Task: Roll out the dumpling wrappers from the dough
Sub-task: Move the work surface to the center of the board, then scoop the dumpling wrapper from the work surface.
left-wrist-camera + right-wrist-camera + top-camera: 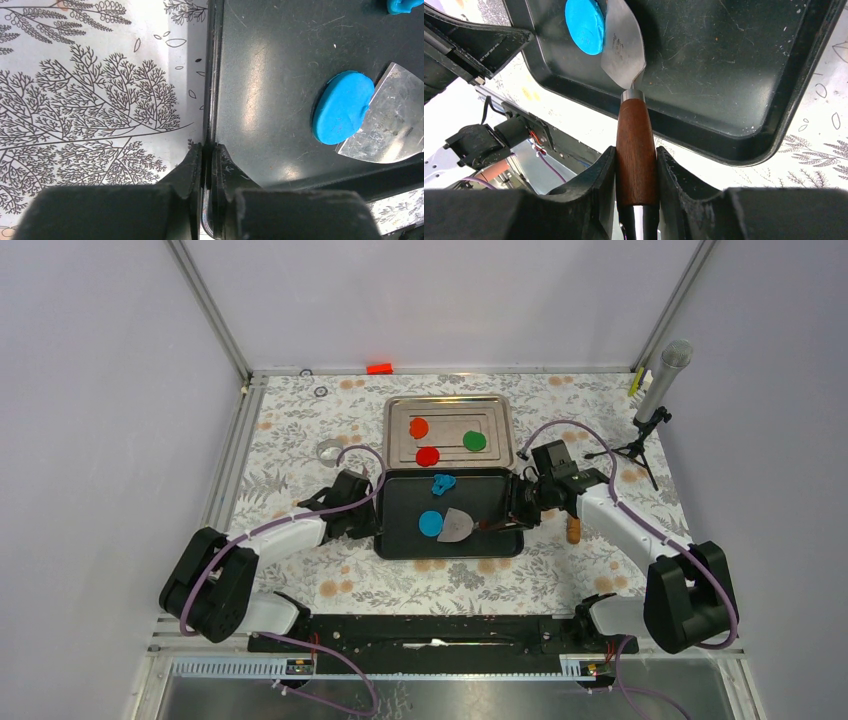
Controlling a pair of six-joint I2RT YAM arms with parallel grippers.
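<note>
From above, the left gripper (pixel 372 508) is pinching the left rim of the black tray (pixel 450 554), while the right gripper (pixel 515 512) is reaching in over the right rim. The blue disc (pixel 431 524) is lying in the tray's near left part, closer to the left gripper, with the spatula (pixel 458 526) blade touching its right side. A blue scrap (pixel 443 482) is sitting near the far rim. Orange (pixel 419 427), red (pixel 428 456) and green (pixel 475 440) discs are lying on the silver tray (pixel 450 400) beyond.

At the left wrist, the gripper (pixel 206 150) is squeezing the rim tight between its fingers. The disc (pixel 342 107) is lying flat, ahead and to the right. The blade (pixel 395 120) is meeting its far edge; whether it is going underneath, I cannot tell.

At the right wrist, the gripper (pixel 636 150) is clamping the spatula's wooden handle (pixel 636 125). The handle is running straight out from the jaws, and the blade (pixel 624 50) is fanning toward the disc (pixel 584 25) at its tip. The coming move is probably a push along that axis, sliding the blade under the disc, with the left arm bracing the tray against it.
</note>
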